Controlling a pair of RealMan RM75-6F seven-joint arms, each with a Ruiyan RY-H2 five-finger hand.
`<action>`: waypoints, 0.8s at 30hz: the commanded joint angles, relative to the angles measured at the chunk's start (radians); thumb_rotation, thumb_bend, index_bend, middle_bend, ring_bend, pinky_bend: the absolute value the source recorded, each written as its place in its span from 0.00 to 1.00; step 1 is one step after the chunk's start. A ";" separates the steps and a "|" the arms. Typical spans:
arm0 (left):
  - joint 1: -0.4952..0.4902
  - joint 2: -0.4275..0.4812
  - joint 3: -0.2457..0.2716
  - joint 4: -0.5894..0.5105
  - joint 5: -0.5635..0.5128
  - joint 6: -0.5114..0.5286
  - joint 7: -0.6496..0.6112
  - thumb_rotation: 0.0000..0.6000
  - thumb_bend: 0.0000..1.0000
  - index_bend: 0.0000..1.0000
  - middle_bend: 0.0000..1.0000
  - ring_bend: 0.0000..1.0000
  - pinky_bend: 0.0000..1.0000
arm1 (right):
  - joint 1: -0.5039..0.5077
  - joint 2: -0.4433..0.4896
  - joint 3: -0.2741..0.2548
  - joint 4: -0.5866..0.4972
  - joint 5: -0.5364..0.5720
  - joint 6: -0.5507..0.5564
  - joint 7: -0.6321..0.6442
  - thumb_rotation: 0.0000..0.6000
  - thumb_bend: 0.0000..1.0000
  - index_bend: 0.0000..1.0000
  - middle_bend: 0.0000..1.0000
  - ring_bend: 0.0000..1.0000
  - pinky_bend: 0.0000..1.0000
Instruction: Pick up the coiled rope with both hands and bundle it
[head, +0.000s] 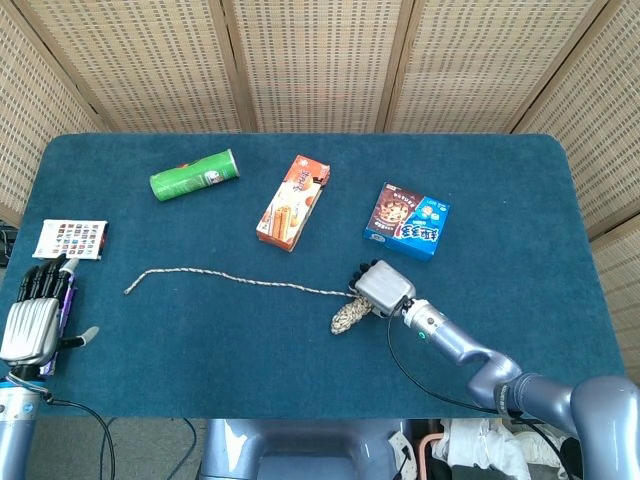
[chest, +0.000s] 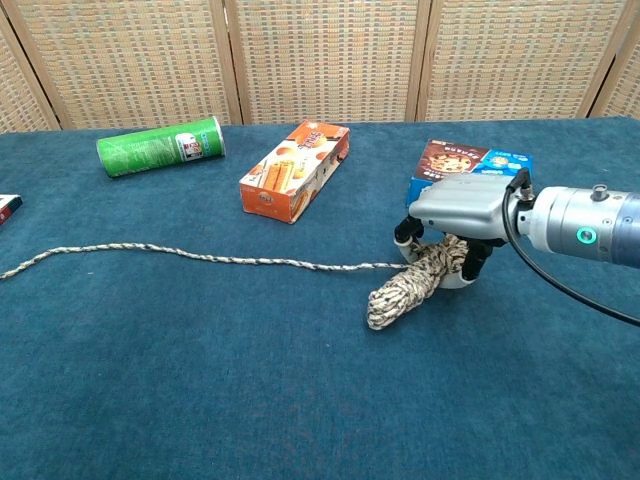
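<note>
Right robot hand (chest: 452, 222) sitting on top of coiled end of speckled beige braided rope (chest: 410, 283), fingers curling around it. Coil's long axis running 1-to-7 o'clock; loose tail trailing toward 9 o'clock. Left robot hand (head: 30, 320) hanging spread and empty, well apart at edge of blue carpeted surface (chest: 300, 400). Woven screen panels (head: 320, 60) standing behind.

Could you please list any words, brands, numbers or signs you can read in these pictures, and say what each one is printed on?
No text can be read with certainty.
Green can: a label panel with print, too blurred to read.
Orange box: print on the side, too small to read.
Blue and brown box: white lettering, too blurred to read.
White card: a grid of small coloured pictures, no legible words.
</note>
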 joint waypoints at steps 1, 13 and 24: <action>-0.006 -0.014 0.000 0.019 0.014 0.000 -0.006 1.00 0.00 0.00 0.00 0.00 0.00 | -0.006 -0.026 -0.031 0.053 -0.045 0.065 0.085 1.00 0.44 0.61 0.50 0.39 0.52; -0.156 -0.130 -0.024 0.139 0.079 -0.143 0.068 1.00 0.00 0.00 0.00 0.00 0.00 | -0.072 0.047 -0.097 0.005 -0.102 0.223 0.200 1.00 0.47 0.63 0.53 0.43 0.56; -0.360 -0.338 -0.085 0.392 0.051 -0.354 0.014 1.00 0.15 0.34 0.00 0.00 0.00 | -0.108 0.098 -0.117 -0.064 -0.115 0.279 0.201 1.00 0.47 0.63 0.53 0.43 0.57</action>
